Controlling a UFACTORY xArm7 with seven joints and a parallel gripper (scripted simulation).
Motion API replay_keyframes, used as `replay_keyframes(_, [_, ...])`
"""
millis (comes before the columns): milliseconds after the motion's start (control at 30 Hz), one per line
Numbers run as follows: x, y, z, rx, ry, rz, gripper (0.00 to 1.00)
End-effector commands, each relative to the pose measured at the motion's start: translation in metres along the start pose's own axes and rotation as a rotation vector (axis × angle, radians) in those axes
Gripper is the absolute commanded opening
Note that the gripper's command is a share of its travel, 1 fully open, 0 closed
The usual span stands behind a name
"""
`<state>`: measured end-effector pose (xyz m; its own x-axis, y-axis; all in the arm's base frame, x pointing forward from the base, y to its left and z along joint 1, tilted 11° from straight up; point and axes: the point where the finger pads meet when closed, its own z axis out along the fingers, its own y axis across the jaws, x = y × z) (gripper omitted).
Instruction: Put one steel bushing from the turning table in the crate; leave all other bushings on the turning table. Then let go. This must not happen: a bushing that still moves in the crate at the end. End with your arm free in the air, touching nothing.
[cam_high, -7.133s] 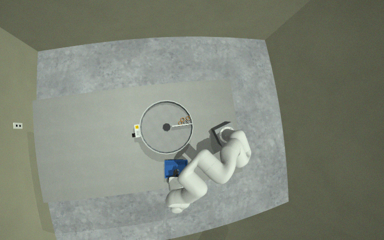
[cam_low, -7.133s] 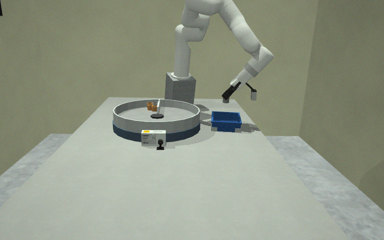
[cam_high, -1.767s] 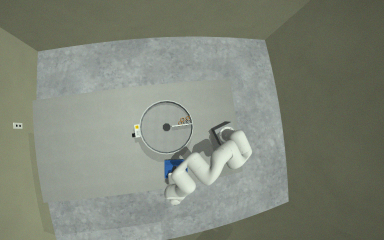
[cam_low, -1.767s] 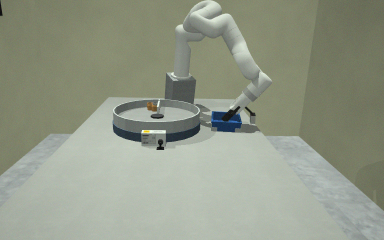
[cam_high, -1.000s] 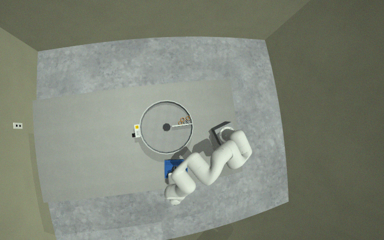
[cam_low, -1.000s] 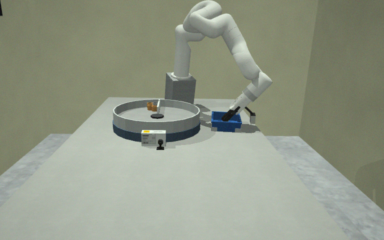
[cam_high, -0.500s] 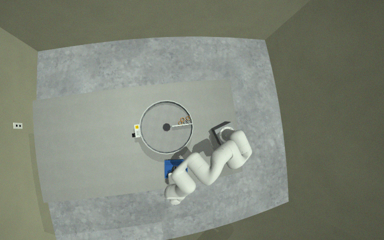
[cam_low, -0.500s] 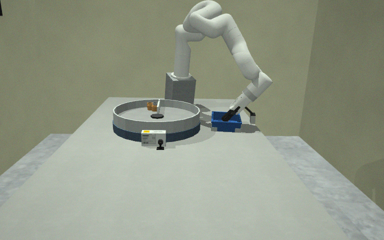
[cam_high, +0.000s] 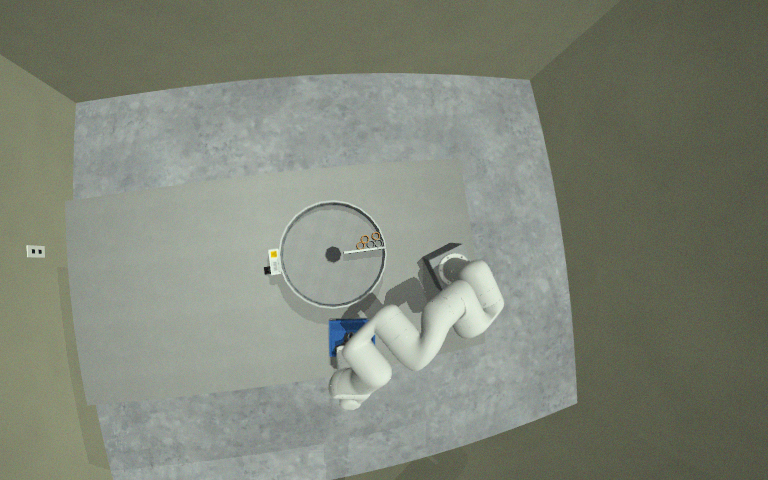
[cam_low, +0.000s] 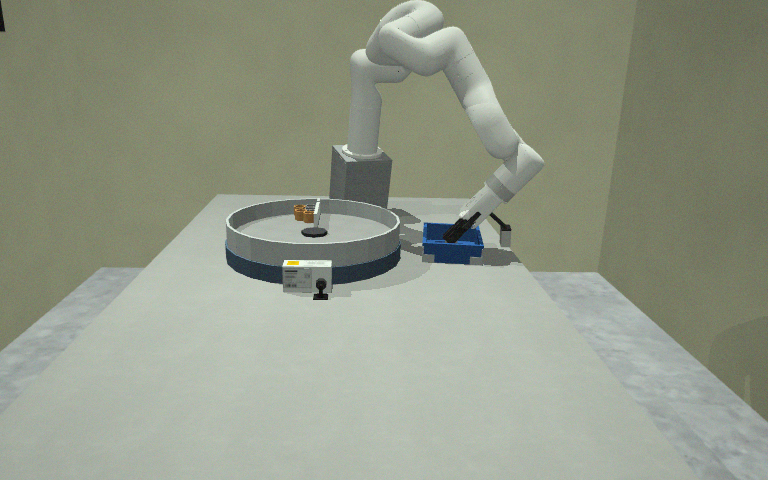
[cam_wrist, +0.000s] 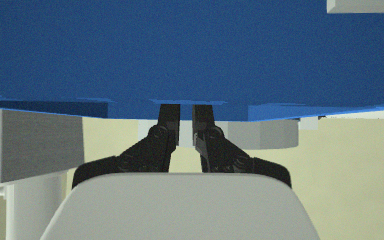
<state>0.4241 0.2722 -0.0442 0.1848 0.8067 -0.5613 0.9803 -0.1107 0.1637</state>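
Claw (cam_low: 453, 234) position: tips down inside the blue plastic crate (cam_low: 453, 253), arm reaching in from above and the right. In the wrist view the black fingers are nearly closed, leaving only a narrow slit. The crate's blue face (cam_wrist: 200, 50) sits right at the tips. A pale grey sliver shows in the slit. I cannot tell whether it is a part or just background, so I record the claw as drawn in on nothing.

Task parts: the dark steel ring bushings (cam_high: 372, 243) lie on the round grey turning table (cam_low: 311, 242). They sit on its far side, touching the orange ring bushings (cam_high: 366, 238) and pressed against the white divider bar (cam_high: 362, 249). They are well apart from the claw, with the table's raised rim and the crate wall in between.

Edges and room:
- The crate stands just beside the turning table on the right, close to the right edge of the grey tabletop (cam_low: 339, 367).
- A small grey block (cam_low: 505, 233) on the arm's wrist hangs just right of the crate.
- The arm's grey pedestal (cam_low: 360, 175) is at the far end, behind the turning table.
- A white control box (cam_low: 306, 275) is fixed to the table's near wall.
- The near half of the tabletop is wide, open room.

Count:
- Turning table: 1.
- Crate: 1.
- Black centre hub (cam_low: 314, 232): 1.
- Divider bar: 1.
- Orange bushings: 3 seen from above.
- Steel bushings: about 2, too small to count firmly.
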Motion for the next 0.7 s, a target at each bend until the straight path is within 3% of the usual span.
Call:
replay_keyframes(0, [-0.003, 0.001, -0.006, -0.002, 0.003, 0.002, 0.12])
replay_keyframes(400, [-0.034, 0.001, -0.043, -0.002, 0.003, 0.002, 0.12])
replay_keyframes(667, [-0.044, 0.001, -0.054, -0.002, 0.003, 0.002, 0.12])
